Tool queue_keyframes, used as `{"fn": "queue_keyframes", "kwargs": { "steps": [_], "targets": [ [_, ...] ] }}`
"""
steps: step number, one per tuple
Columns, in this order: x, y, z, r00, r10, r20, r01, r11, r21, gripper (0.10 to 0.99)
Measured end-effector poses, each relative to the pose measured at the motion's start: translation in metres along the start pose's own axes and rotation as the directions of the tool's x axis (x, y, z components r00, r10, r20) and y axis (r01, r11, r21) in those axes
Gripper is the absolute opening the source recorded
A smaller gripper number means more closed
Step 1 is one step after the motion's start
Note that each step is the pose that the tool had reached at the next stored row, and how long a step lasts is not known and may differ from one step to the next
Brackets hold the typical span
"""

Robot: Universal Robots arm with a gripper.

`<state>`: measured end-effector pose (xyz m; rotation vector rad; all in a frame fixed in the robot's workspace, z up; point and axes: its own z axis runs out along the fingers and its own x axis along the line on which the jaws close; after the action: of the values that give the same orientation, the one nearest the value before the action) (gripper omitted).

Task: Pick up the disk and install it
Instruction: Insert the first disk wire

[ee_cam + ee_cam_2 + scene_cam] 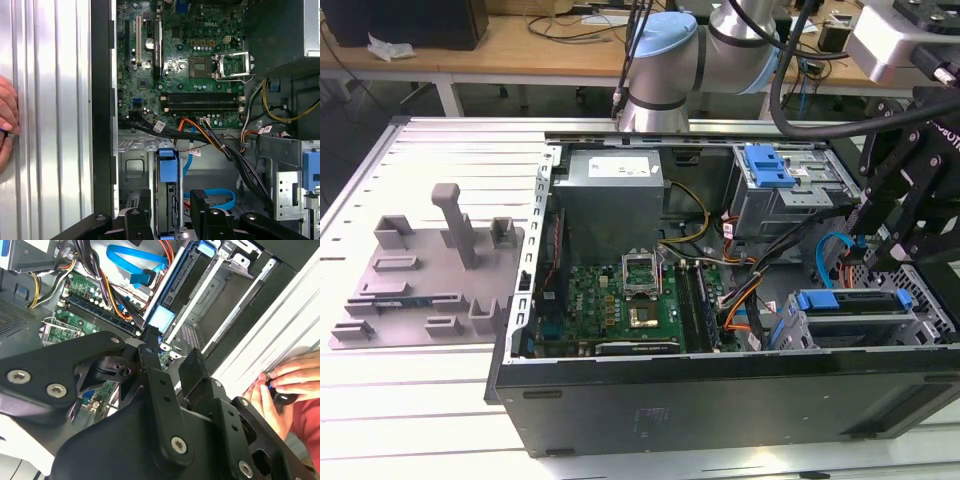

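Workspace: ribbed metal counter (410, 420), with wooden desks (520, 45) and loose cables behind it. Pretty standard lab clutter.
Case: open computer case (720, 405) lying flat on the counter. Its motherboard (620, 305) faces up, and the grey power supply (615, 200) sits at the far end.
Fixture: grey plastic holder (420, 280) on the counter at the exterior view's left, just beside the case.
Disk: the disk (167, 170) stands on edge in the drive cage (131, 167) at the exterior view's lower right, with its blue frame uppermost. Honestly can't tell if it's seated all the way.
End effector: the black end effector (170, 220) hangs right over that cage with its fingers (202, 210) spread, one on either side of the disk. The first wrist view shows a sliver of gap on each side, so it's not pinching anything.
Cable: thin blue cable (215, 197) curls on the case floor just beside the cage.
Hand: a person's hand (285, 390) is at the counter's edge outside the case, fingers on some small dark thing, well apart from the end effector.
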<state>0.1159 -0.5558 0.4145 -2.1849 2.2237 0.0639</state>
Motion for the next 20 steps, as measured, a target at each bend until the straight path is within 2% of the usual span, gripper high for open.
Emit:
{"fn": "queue_keyframes", "kwargs": {
  "steps": [2,6,9,11,16,18,20],
  "targets": [
    [-0.0024,0.0002,-0.0002,1.0000,0.000,-0.0014,0.000,1.0000,0.000,0.443],
    [-0.0160,0.0011,0.0004,0.9999,0.000,-0.0117,0.000,1.0000,0.000,0.443],
    [-0.0299,0.0014,0.0011,0.9997,0.000,-0.0247,0.000,1.0000,0.000,0.443],
    [-0.0401,0.0016,0.0017,0.9995,0.000,-0.0305,0.000,1.0000,0.001,0.443],
    [-0.0663,0.0020,0.0029,0.9994,0.000,-0.0355,0.000,1.0000,0.001,0.443],
    [-0.0748,0.0022,0.0032,0.9993,0.000,-0.0373,0.000,1.0000,0.001,0.443],
    [-0.0783,0.0003,0.0034,0.9993,0.002,-0.0382,-0.002,1.0000,0.001,0.443]
  ]
}}
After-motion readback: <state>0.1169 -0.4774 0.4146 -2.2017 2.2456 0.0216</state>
